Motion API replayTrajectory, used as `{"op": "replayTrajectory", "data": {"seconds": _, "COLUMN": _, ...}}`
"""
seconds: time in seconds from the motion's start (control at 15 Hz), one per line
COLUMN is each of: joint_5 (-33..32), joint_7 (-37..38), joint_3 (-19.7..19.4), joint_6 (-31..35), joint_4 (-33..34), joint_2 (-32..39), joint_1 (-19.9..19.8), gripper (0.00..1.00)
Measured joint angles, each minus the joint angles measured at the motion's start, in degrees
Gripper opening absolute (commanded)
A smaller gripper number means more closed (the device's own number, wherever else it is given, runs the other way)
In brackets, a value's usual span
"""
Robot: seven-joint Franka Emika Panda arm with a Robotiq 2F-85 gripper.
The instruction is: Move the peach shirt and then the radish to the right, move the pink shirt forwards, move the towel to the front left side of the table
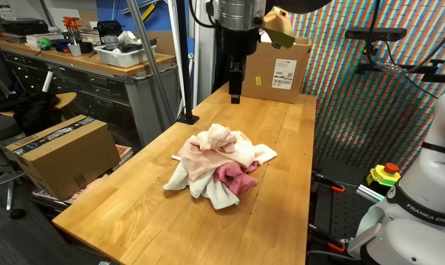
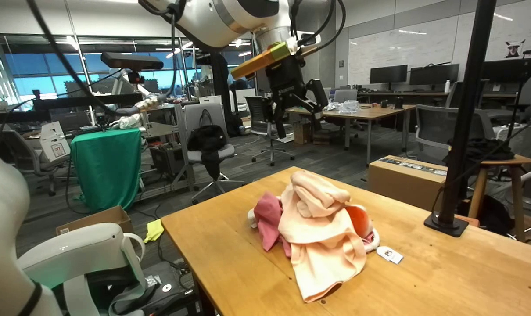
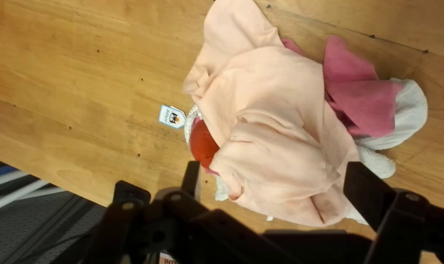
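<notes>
The claw [image 2: 298,127] hangs spread and empty above the worktop [image 1: 152,221], presumably to lift the peach shirt [image 3: 266,84] early, since it partly covers the radish [image 3: 203,145], pink shirt [image 3: 365,106] and towel [image 3: 411,112].

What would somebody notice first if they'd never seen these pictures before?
Probably the peach shirt, bunched partly over the pink shirt and the pale towel on the wooden table, with the shiny red radish peeking out from under its edge. Higher up hangs the black claw, open and holding nothing. In an exterior view, the striped, many-colored backdrop beyond the table's edge catches the eye too.
</notes>
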Motion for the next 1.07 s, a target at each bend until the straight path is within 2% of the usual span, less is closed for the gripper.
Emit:
{"op": "replayTrajectory", "data": {"seconds": 0.53, "joint_5": -0.01, "joint_7": -4.12, "joint_3": 0.32, "joint_6": -3.76, "joint_4": 10.29, "joint_2": 12.87, "joint_1": 3.42, "gripper": 1.00}}
{"op": "replayTrajectory", "data": {"seconds": 1.07, "joint_5": 0.07, "joint_7": -8.91, "joint_3": 0.00, "joint_6": -5.50, "joint_4": 14.30, "joint_2": 21.25, "joint_1": 3.46, "gripper": 1.00}}
